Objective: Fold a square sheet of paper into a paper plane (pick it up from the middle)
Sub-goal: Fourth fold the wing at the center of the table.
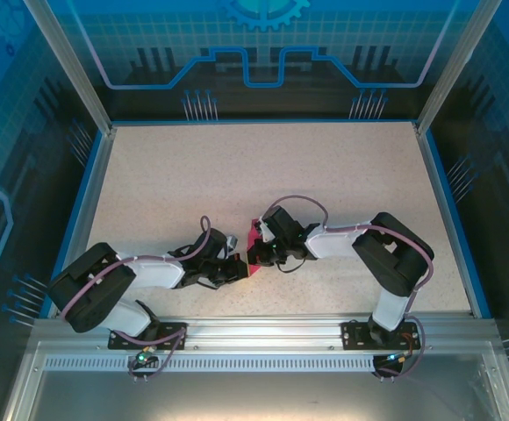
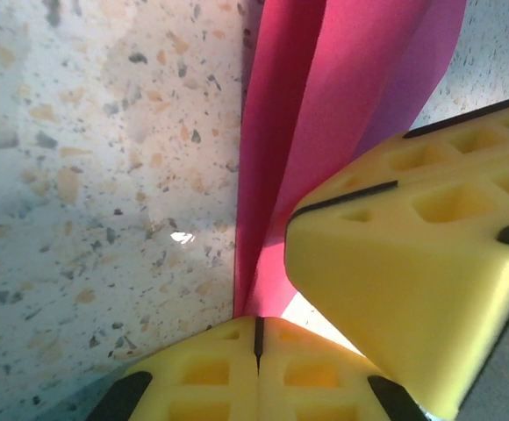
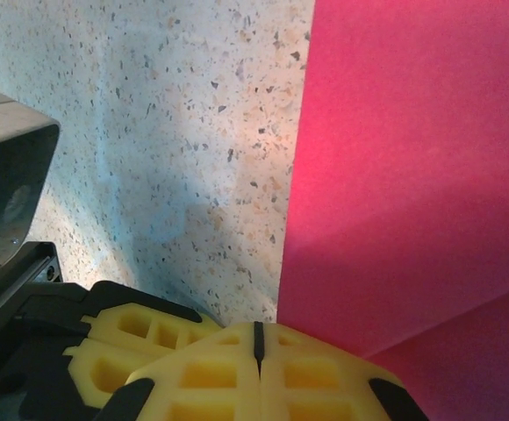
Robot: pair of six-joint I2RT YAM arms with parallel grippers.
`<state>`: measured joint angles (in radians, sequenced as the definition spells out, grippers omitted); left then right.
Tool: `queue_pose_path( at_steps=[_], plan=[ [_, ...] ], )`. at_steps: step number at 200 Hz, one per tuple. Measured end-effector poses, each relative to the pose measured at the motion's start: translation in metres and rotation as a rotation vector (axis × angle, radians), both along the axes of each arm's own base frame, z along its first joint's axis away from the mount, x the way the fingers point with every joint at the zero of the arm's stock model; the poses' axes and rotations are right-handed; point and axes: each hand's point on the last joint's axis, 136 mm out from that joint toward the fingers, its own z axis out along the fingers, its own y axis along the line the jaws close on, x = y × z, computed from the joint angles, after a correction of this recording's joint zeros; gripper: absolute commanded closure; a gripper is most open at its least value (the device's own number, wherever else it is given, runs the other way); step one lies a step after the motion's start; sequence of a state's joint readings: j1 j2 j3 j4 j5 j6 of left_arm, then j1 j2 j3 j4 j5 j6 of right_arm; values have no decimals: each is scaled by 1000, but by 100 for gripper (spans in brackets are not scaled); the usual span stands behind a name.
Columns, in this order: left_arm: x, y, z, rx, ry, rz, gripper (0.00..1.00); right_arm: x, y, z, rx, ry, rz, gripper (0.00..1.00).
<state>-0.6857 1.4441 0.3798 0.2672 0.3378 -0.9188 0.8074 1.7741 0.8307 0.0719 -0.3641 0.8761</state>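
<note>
Speckled worktop [image 1: 237, 175] spreads below; mid-frame, my left pincer [image 2: 256, 338] pinches the thin magenta-pink square paper sheet [image 2: 325, 105] upright, likely to set a crease, while my right pincer [image 3: 256, 338], pressed together, meets its edge.

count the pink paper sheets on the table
1. One folded pink sheet lies near the table's front middle, between the left gripper and right gripper. Its layers look like one piece; the arms could hide another.

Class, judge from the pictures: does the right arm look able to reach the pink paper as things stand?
Probably yes. The right claw, shut, sits right at the pink paper; nothing lies between them. The left claw, pinching the same sheet, crowds close.
</note>
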Motion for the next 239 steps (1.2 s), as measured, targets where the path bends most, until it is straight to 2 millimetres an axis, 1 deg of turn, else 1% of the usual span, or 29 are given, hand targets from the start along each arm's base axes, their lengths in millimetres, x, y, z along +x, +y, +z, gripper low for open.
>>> queue_pose_path(
  at_steps=[37,123,136,182,221,239],
  plan=[
    [-1,0,0,-1,-1,-2,100,-7,-7,-11,-47,27,-17,100],
    [-2,0,0,3,2,-4,100,-2,-10,-11,-46,36,-36,100],
    [-2,1,0,4,2,-5,100,2,-12,-11,-43,31,-39,100],
    [-2,1,0,9,5,-8,100,27,-27,-10,-40,6,-72,100],
    [-2,0,0,13,5,-12,100,32,-29,-11,-26,20,-58,100],
    [-2,0,0,15,7,-12,100,41,-32,-11,-25,19,-68,100]
  ],
)
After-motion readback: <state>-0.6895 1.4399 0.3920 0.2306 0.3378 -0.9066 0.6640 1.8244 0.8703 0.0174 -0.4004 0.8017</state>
